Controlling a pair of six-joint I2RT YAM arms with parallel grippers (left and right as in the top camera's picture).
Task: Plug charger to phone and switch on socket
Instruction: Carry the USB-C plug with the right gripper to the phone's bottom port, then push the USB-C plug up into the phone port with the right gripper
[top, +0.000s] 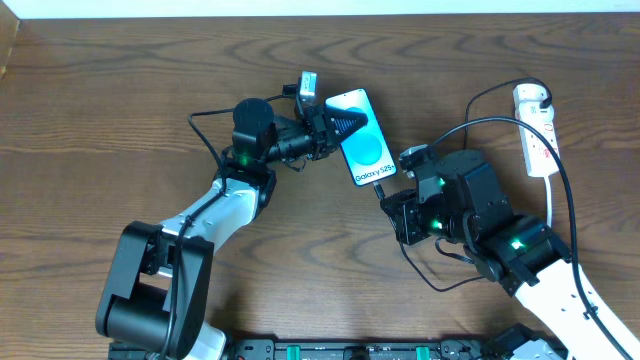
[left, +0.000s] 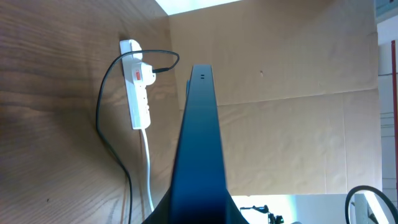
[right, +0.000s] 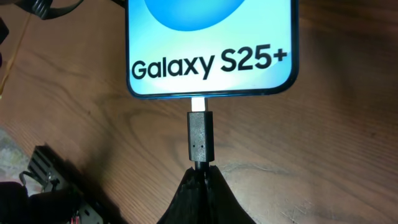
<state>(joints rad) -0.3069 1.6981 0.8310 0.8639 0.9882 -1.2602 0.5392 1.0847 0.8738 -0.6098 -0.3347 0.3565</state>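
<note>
left end effector (top: 342, 125) clamping phone (top: 366, 155), right end effector (right: 199, 182) pinching charger (right: 200, 134)

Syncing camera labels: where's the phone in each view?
Overhead: phone centre, tilted.
Left wrist: phone edge-on, centre bottom.
Right wrist: phone top, screen up.
Landmark: charger connector at its bottom edge, in overhead and right wrist; not in left wrist.

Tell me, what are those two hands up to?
Left hand shut on phone. Right hand shut on charger, tip at phone's port, metal showing. Socket apart, no hand near.
</note>
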